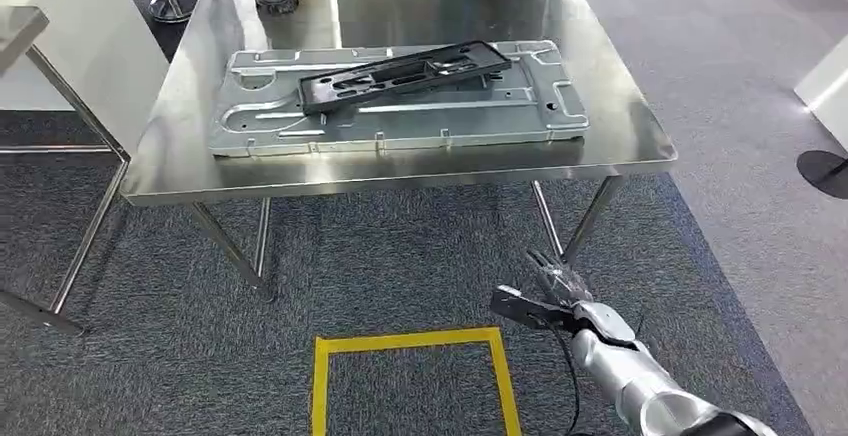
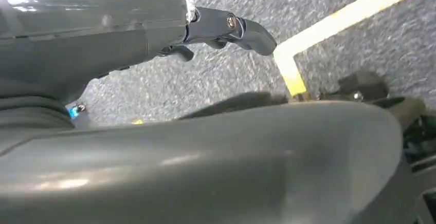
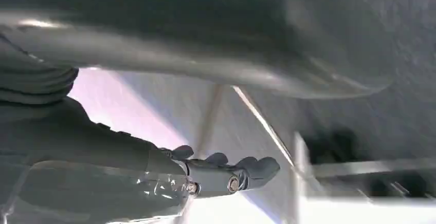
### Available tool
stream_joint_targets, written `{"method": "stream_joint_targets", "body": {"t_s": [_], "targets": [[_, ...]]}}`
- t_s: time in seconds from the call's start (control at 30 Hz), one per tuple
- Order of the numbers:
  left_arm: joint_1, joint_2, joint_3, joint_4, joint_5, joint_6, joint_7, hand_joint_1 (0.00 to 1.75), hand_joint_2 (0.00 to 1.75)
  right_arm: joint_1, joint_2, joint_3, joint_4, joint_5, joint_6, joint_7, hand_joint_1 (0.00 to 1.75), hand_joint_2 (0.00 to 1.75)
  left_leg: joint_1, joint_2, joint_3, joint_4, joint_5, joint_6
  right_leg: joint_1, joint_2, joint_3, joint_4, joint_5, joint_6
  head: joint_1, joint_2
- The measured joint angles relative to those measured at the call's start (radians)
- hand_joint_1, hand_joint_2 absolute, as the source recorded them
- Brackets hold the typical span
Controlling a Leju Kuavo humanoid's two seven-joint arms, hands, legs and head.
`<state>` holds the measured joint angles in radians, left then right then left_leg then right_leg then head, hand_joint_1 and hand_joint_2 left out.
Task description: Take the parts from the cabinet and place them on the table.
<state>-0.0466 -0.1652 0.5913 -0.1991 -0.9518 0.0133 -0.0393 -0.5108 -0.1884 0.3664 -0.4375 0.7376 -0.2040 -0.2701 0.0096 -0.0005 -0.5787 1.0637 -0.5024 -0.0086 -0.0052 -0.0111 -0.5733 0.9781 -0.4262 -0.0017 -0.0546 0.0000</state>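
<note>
A long black plastic part (image 1: 405, 73) lies slantwise on a large silver sheet-metal panel (image 1: 400, 116), which rests flat on the steel table (image 1: 640, 141) ahead of me. My right hand (image 1: 545, 301) hangs low over the carpet in front of the table's near right leg, fingers spread and holding nothing. In the right wrist view the right hand's fingers (image 3: 231, 175) stretch out straight with nothing in them. My left hand (image 2: 226, 31) hangs above the carpet beside the yellow tape, its fingers extended and holding nothing.
A yellow tape square (image 1: 410, 376) marks the grey carpet just before me. A second steel table (image 1: 20, 31) and a white panel (image 1: 100, 36) stand at the left. A white object (image 1: 825, 86) and a dark round base (image 1: 825, 171) sit at the right.
</note>
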Motion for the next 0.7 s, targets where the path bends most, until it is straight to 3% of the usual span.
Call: {"method": "stream_joint_targets", "body": {"t_s": [0.07,0.1,0.13,0.17,0.2,0.27,0.3,0.4,0.47,0.53,0.6,0.63,0.67,0.7], "targets": [[0.001,0.000,0.007,0.000,-0.005,-0.005,0.011,0.00,0.00,0.074,0.005,-0.089,0.032,-0.112,0.056,-0.003,0.00,0.00,0.002,0.000,-0.065,0.143,-0.077,-0.004,0.002,-0.008,0.000,0.001,-0.002,-0.005,0.000,0.000],[0.003,0.000,0.008,0.000,-0.010,-0.006,0.017,0.00,0.00,0.121,0.013,-0.140,0.050,-0.176,0.087,-0.002,0.00,0.00,0.002,0.000,-0.097,0.210,-0.103,-0.007,0.003,-0.014,0.000,0.001,-0.004,-0.006,0.000,0.000],[0.006,0.000,0.009,0.000,-0.015,-0.007,0.023,0.00,0.00,0.173,0.022,-0.199,0.070,-0.251,0.124,0.010,0.00,0.00,0.002,0.000,-0.114,0.245,-0.107,-0.009,0.004,-0.018,-0.001,0.002,-0.005,-0.006,0.000,0.000],[0.008,0.000,0.010,0.000,-0.018,-0.007,0.027,0.00,0.00,0.223,0.038,-0.269,0.095,-0.331,0.158,0.026,0.00,0.00,0.002,0.000,-0.104,0.228,-0.086,-0.010,0.004,-0.019,-0.001,0.004,-0.007,-0.005,0.000,0.000],[0.009,0.000,0.011,0.000,-0.023,-0.007,0.030,0.00,0.00,0.269,0.051,-0.320,0.113,-0.386,0.174,0.041,0.00,0.00,0.003,0.000,-0.072,0.166,-0.047,-0.010,0.003,-0.019,-0.001,0.008,-0.010,-0.004,0.000,0.000],[0.008,0.000,0.011,0.000,-0.032,-0.010,0.034,0.00,0.00,0.339,0.090,-0.438,0.145,-0.472,0.195,0.072,0.00,0.00,0.003,-0.002,0.023,-0.013,0.034,-0.002,0.003,-0.011,-0.002,0.020,-0.017,-0.001,0.000,0.000],[0.006,-0.001,0.011,0.000,-0.037,-0.011,0.038,0.00,0.00,0.366,0.104,-0.478,0.157,-0.498,0.197,0.097,0.00,0.00,0.001,-0.007,0.040,-0.044,0.010,0.006,0.005,-0.005,-0.004,0.025,-0.019,0.004,0.000,0.000],[0.001,-0.003,0.011,0.000,-0.048,-0.014,0.039,0.00,0.00,0.426,0.144,-0.602,0.190,-0.553,0.197,0.191,0.00,0.00,-0.006,-0.003,0.038,-0.050,0.019,0.018,0.004,0.001,-0.005,0.026,-0.014,0.021,0.000,0.000],[-0.002,-0.007,0.011,0.000,-0.056,-0.019,0.040,0.00,0.00,0.444,0.164,-0.666,0.203,-0.577,0.194,0.245,0.00,0.00,0.002,0.002,0.044,-0.064,0.036,0.032,-0.001,0.005,-0.008,0.034,-0.020,0.030,0.000,0.000],[-0.006,-0.009,0.011,0.000,-0.058,-0.019,0.041,0.00,0.00,0.450,0.180,-0.713,0.211,-0.587,0.191,0.265,0.00,0.00,0.002,0.007,0.037,-0.067,0.044,0.042,-0.003,0.007,-0.044,0.121,-0.097,0.041,0.000,0.000],[-0.007,-0.011,0.011,0.000,-0.062,-0.020,0.043,0.00,0.00,0.453,0.191,-0.751,0.216,-0.593,0.191,0.270,0.00,0.00,0.001,0.010,0.026,-0.066,0.051,0.042,-0.008,0.007,-0.107,0.283,-0.180,0.050,0.000,0.000],[-0.007,-0.011,0.011,0.000,-0.065,-0.020,0.047,0.00,0.00,0.455,0.195,-0.765,0.219,-0.595,0.191,0.269,0.00,0.00,0.001,0.011,0.020,-0.065,0.055,0.041,-0.010,0.007,-0.123,0.331,-0.194,0.053,0.000,0.000],[-0.007,-0.011,0.011,0.000,-0.065,-0.020,0.048,0.00,0.00,0.457,0.198,-0.775,0.220,-0.596,0.191,0.268,0.00,0.00,0.001,0.011,0.016,-0.065,0.059,0.040,-0.012,0.007,-0.113,0.325,-0.182,0.053,0.000,0.000],[-0.007,-0.012,0.011,0.000,-0.067,-0.020,0.050,0.00,0.00,0.460,0.199,-0.785,0.221,-0.595,0.192,0.260,0.00,0.00,0.001,0.011,0.013,-0.064,0.062,0.038,-0.014,0.007,-0.081,0.276,-0.154,0.053,0.000,0.000]]}}
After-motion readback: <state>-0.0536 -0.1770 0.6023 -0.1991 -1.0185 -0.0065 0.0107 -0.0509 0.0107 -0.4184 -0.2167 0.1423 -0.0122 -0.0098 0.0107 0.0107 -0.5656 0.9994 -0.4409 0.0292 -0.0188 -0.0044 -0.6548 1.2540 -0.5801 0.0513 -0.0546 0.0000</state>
